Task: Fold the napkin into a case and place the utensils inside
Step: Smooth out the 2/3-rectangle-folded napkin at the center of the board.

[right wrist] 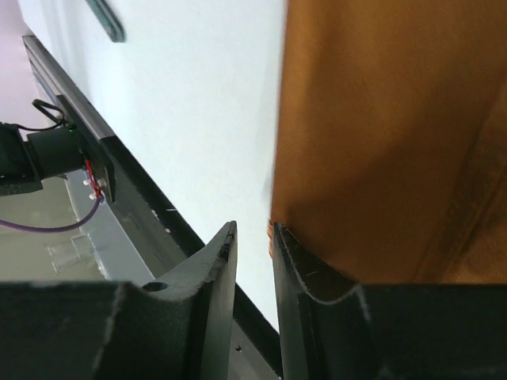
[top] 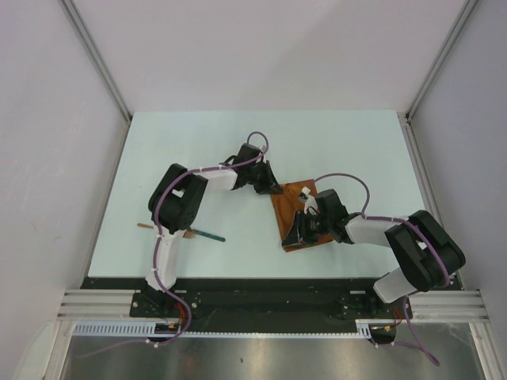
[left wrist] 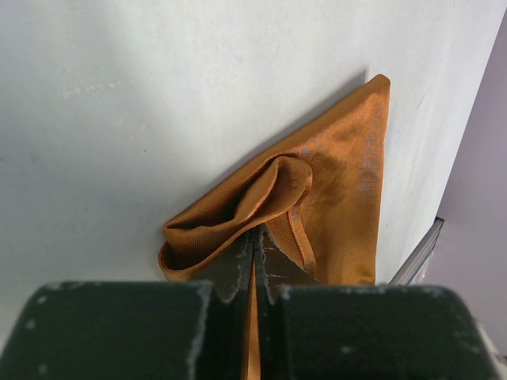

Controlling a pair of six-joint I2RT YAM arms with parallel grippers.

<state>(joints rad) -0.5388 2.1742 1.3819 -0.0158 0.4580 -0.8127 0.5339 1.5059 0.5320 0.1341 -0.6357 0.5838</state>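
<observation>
The rust-orange napkin [top: 289, 204] lies right of the table's middle, partly folded. My left gripper [top: 273, 188] is at its far left corner. In the left wrist view this gripper [left wrist: 255, 237] is shut on a fold of the napkin [left wrist: 341, 182], with cloth showing between the fingers. My right gripper [top: 295, 233] is over the napkin's near left edge. In the right wrist view its jaws [right wrist: 253, 229] stand narrowly apart with nothing between them, and the napkin [right wrist: 380, 119] lies against the right finger. A teal-handled utensil [top: 207, 234] lies near the left arm. A wooden utensil [top: 146, 226] is partly hidden behind that arm.
The pale table [top: 238, 142] is bounded by grey walls at the left, back and right. A black rail [top: 253, 283] runs along the near edge, and also shows in the right wrist view [right wrist: 127, 206]. The teal utensil's tip shows in the right wrist view [right wrist: 107, 20].
</observation>
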